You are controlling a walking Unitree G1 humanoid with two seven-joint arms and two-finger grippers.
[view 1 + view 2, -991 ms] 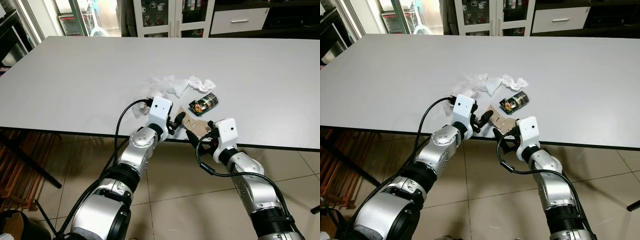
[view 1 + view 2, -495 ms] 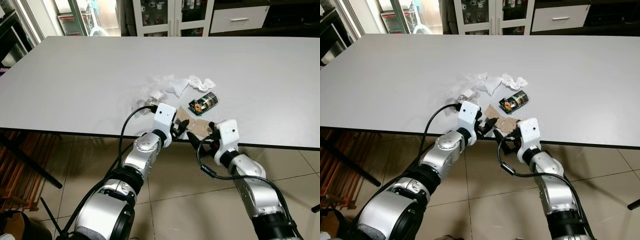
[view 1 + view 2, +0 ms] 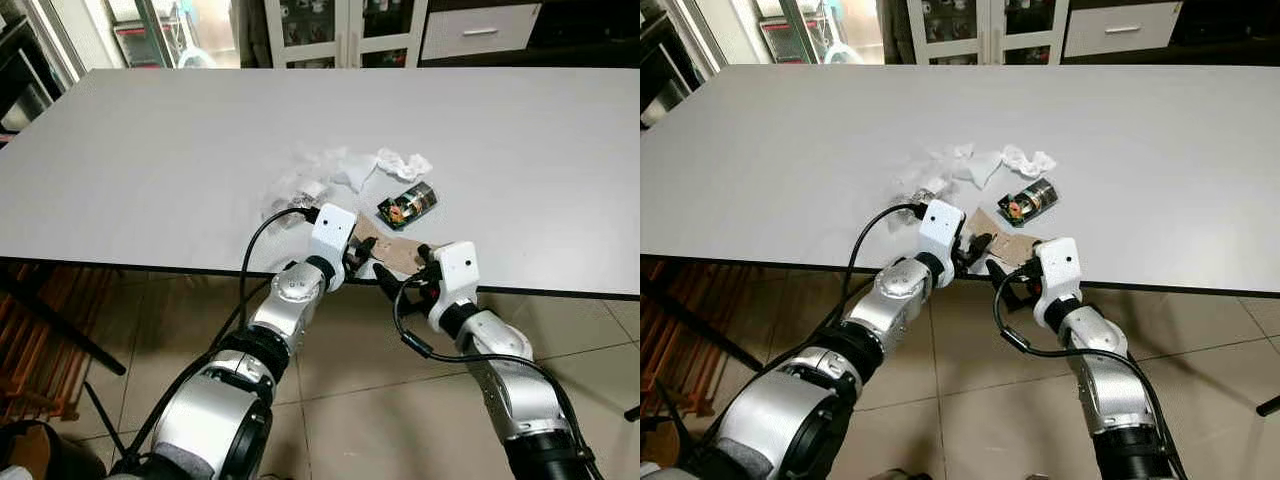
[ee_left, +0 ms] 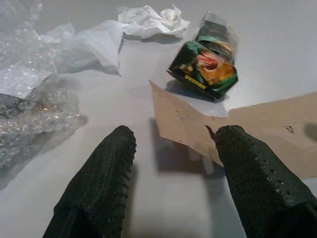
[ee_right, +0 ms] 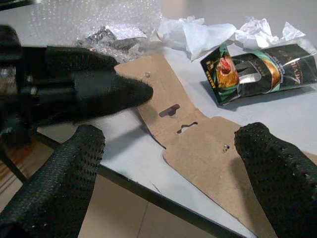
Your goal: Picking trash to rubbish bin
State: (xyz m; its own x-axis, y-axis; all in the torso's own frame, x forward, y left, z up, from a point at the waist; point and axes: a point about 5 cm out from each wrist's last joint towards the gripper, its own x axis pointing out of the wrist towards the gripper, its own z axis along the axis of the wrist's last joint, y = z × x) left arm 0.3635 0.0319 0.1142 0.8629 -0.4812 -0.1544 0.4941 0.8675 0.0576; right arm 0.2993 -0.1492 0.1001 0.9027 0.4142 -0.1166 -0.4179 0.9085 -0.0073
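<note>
Cardboard scrap (image 3: 398, 252) at table (image 3: 150, 160) edge; both hands parted, flanking it

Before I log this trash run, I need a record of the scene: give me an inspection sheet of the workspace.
Surface: grey table, trash near its front edge.
Job's things: cardboard piece, green wrapper, crumpled tissues, bubble wrap.
Clutter: nothing seen.
Grippers: left gripper open, one finger on the cardboard's corner; right gripper open at the table edge.
Cables: black cable along each forearm.
Surroundings: white cabinets, tiled floor.
</note>
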